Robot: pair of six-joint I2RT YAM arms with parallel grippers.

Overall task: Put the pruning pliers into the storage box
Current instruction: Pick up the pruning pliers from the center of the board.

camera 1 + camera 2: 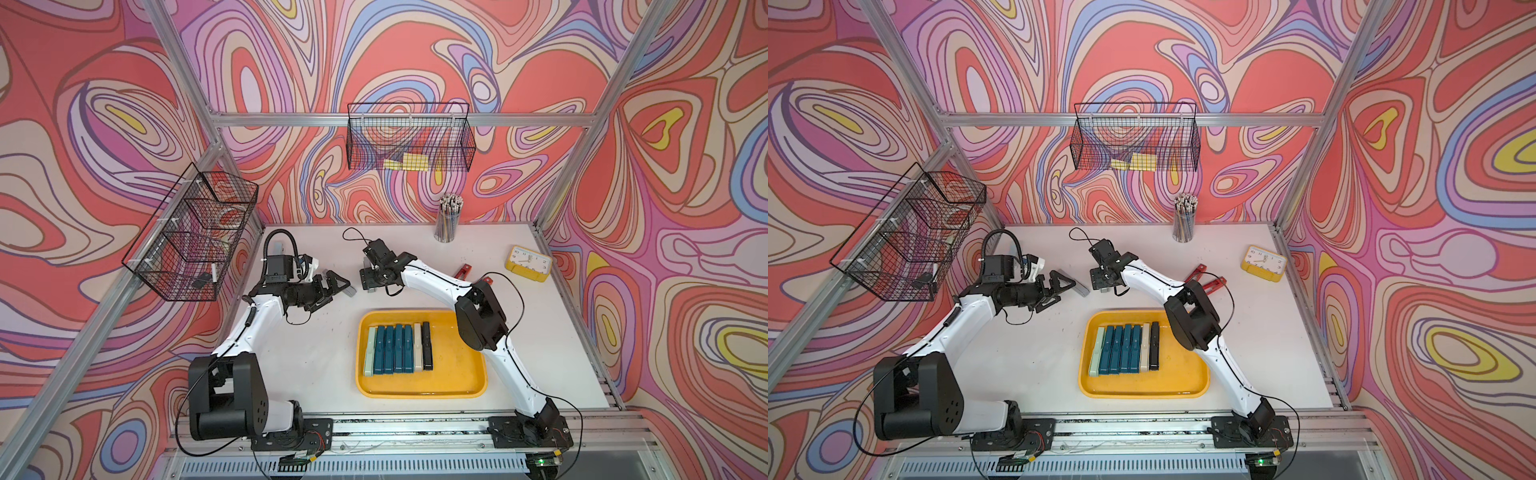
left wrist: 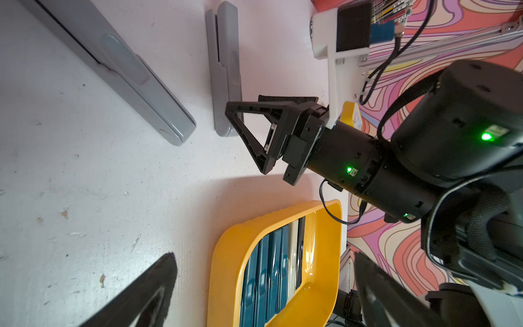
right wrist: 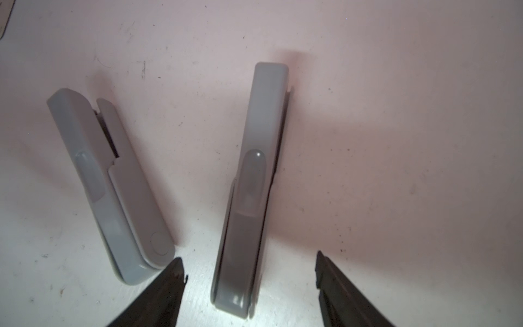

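The yellow storage box (image 1: 457, 370) holds a row of several pruning pliers (image 1: 397, 349) in teal, pale green, beige and black. Two grey pliers lie on the table behind it. My right gripper (image 3: 248, 256) points down, open, and straddles the near end of one grey plier (image 3: 249, 184) without touching it. The other grey plier (image 3: 113, 184) lies beside it, close to my left gripper (image 1: 334, 296). That one is wide open and empty. Two red pliers (image 1: 1196, 272) lie behind my right arm.
A yellow clock (image 1: 530, 264) and a cup of pencils (image 1: 448, 224) stand at the back right. Black wire baskets hang on the back wall (image 1: 409, 139) and the left wall (image 1: 195, 245). The two grippers are close together behind the box.
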